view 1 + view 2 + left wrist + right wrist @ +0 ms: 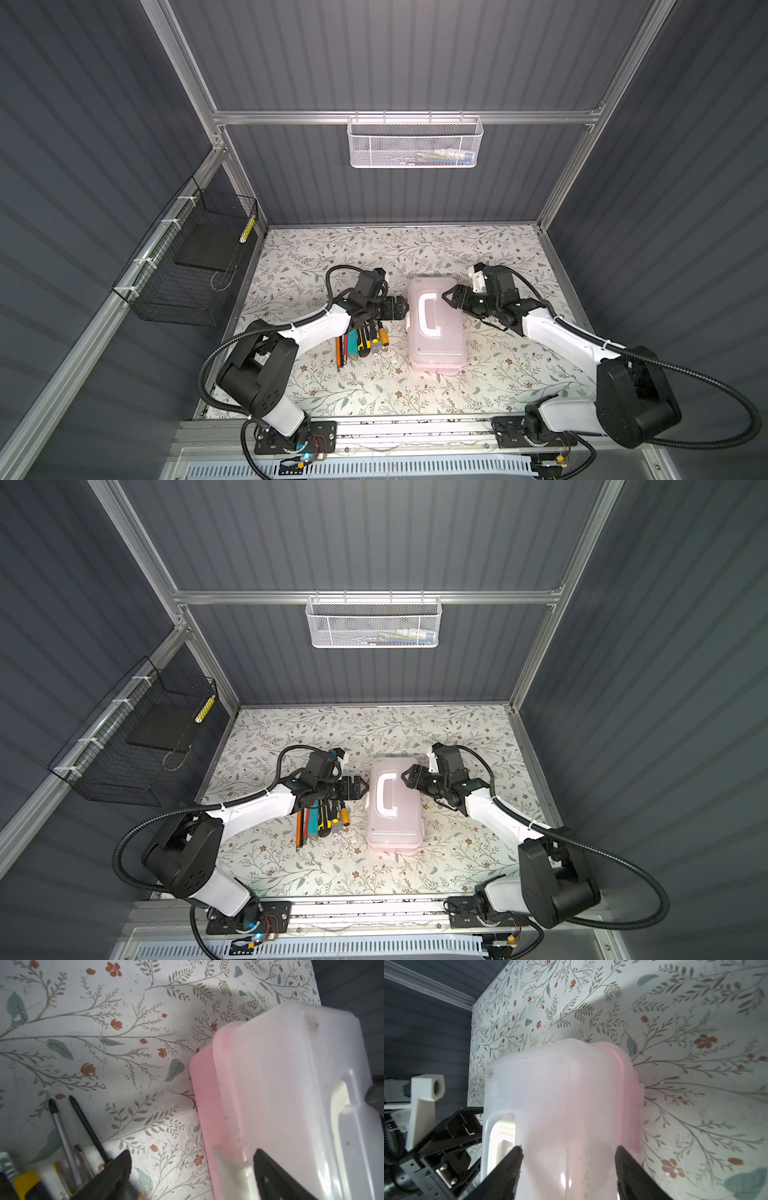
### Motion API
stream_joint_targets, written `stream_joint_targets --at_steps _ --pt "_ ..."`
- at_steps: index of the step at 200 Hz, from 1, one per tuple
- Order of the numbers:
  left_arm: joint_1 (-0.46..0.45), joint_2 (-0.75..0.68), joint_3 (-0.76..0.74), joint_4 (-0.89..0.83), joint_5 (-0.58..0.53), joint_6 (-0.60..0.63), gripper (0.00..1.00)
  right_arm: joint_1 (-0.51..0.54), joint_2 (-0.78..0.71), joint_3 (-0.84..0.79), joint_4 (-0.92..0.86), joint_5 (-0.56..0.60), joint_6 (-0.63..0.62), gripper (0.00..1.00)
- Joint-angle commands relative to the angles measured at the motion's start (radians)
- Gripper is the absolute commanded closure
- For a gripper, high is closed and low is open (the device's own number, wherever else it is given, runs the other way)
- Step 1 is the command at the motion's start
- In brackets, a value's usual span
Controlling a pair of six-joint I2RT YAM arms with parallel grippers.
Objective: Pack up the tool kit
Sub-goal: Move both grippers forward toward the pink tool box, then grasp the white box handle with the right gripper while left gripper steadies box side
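Your left gripper [405,309] stands spread beside the pink case [436,332]; your right gripper [446,296] hangs spread over its lid [560,1095]

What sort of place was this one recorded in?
Probably a lab robot cell: grey panel walls on an aluminium frame, left arm and right arm bolted to a front rail, floral tabletop.

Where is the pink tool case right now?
In both top views the pink tool case sits mid-table between the left claw and the right claw, with loose tools lying just to its left.
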State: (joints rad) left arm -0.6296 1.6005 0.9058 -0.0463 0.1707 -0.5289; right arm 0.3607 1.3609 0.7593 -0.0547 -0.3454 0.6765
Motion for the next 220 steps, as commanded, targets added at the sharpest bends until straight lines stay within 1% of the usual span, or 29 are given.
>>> stream_joint_targets --at_steps 1,23,66,99,141,155,174,187,199,207,212,220 --pt "-0.009 0.026 0.039 0.030 0.027 -0.007 0.08 0.001 0.018 0.011 0.037 -0.046 0.008 0.30" --pt "-0.012 0.047 0.065 0.042 0.032 -0.005 0.08 0.001 0.036 0.043 0.039 -0.040 0.000 0.30" --pt "-0.014 0.098 0.119 0.059 0.029 -0.006 0.08 0.001 0.105 0.143 0.040 -0.072 -0.010 0.30" --pt "-0.014 0.136 0.184 0.039 -0.016 0.019 0.07 0.001 0.154 0.199 0.059 -0.087 0.016 0.30" --pt "-0.015 0.228 0.299 0.029 -0.025 0.041 0.06 0.008 0.179 0.210 0.068 -0.072 0.060 0.28" --pt "-0.015 0.250 0.329 0.024 -0.044 0.042 0.06 0.009 0.181 0.210 0.067 -0.069 0.060 0.28" --pt "-0.015 0.273 0.371 0.003 -0.038 0.052 0.06 0.006 0.181 0.210 0.063 -0.039 0.047 0.28" --pt "-0.015 0.274 0.382 -0.006 -0.038 0.052 0.06 -0.004 0.189 0.225 0.056 -0.047 0.036 0.27" --pt "-0.014 0.261 0.373 -0.012 -0.041 0.053 0.06 -0.010 0.192 0.247 0.029 -0.026 0.012 0.27" --pt "-0.014 0.244 0.363 -0.024 -0.061 0.058 0.05 -0.015 0.191 0.277 -0.025 -0.002 -0.012 0.27" --pt "-0.015 0.231 0.353 -0.033 -0.078 0.065 0.04 -0.018 0.189 0.303 -0.072 0.061 -0.032 0.27" --pt "-0.014 0.206 0.339 -0.050 -0.112 0.078 0.04 -0.021 0.181 0.332 -0.127 0.122 -0.055 0.27"
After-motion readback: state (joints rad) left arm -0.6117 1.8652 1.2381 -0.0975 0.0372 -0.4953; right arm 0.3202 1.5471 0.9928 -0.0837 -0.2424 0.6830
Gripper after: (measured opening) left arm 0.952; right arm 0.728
